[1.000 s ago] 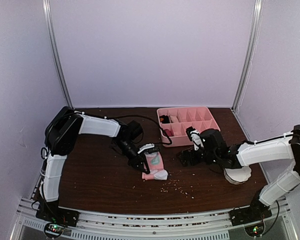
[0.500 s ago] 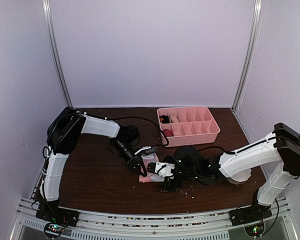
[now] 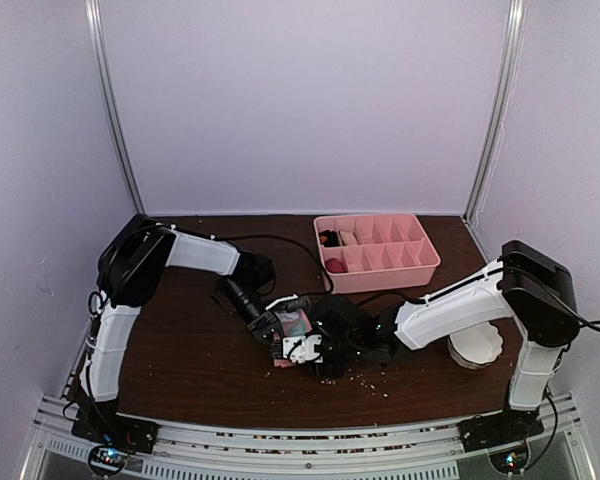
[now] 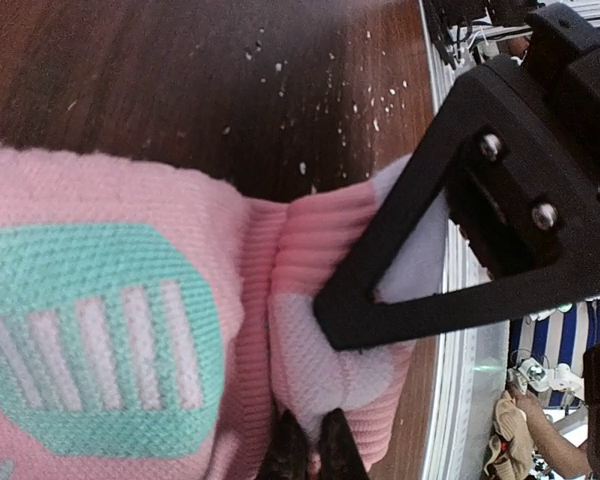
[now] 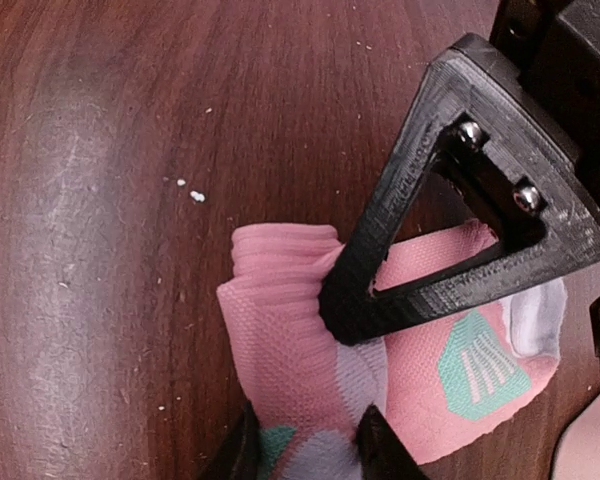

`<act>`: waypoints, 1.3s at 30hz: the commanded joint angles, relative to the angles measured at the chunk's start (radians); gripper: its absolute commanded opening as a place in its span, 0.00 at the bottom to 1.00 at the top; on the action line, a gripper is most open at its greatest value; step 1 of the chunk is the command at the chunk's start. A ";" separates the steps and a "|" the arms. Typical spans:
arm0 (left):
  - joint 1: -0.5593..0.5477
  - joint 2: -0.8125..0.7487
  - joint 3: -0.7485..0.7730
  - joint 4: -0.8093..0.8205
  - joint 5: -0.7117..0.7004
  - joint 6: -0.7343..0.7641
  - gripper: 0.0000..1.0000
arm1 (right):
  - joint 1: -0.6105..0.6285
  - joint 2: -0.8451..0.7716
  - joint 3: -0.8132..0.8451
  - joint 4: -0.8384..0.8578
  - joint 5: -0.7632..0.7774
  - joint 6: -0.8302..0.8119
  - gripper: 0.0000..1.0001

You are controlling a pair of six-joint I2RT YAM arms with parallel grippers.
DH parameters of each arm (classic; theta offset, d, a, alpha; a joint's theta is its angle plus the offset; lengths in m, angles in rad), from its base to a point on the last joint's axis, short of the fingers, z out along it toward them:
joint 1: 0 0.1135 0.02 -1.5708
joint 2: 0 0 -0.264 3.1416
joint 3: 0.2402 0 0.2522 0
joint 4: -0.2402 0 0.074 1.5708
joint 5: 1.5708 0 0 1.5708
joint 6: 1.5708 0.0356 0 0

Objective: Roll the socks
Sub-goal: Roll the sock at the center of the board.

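My left gripper [image 4: 305, 455] is pressed together on the pink sock [image 4: 110, 200]. My right gripper [image 5: 310, 452] straddles its folded end, and I cannot tell whether it bites. The sock lies bunched between them on the table [image 3: 180, 360], with the right tool at its near-right side.

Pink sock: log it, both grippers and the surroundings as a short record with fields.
sock: pink with mint patches, lying on the table
left gripper: shut on the sock's edge
right gripper: one finger on either side of the sock; grip unclear
tray: behind, apart from the sock
crumbs: scattered on the table near the sock
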 commanded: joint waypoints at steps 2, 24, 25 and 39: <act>0.013 0.056 -0.023 -0.024 -0.164 0.057 0.02 | -0.018 0.057 0.021 -0.117 -0.108 0.046 0.18; 0.211 -0.515 -0.375 0.402 -0.156 0.044 0.33 | -0.115 0.381 0.405 -0.589 -0.538 0.512 0.00; 0.212 -0.536 -0.381 0.387 -0.150 0.063 0.33 | -0.120 0.400 0.423 -0.607 -0.550 0.525 0.00; 0.093 -0.707 -0.494 0.321 -0.322 0.244 0.26 | -0.186 0.549 0.491 -0.489 -0.765 0.871 0.00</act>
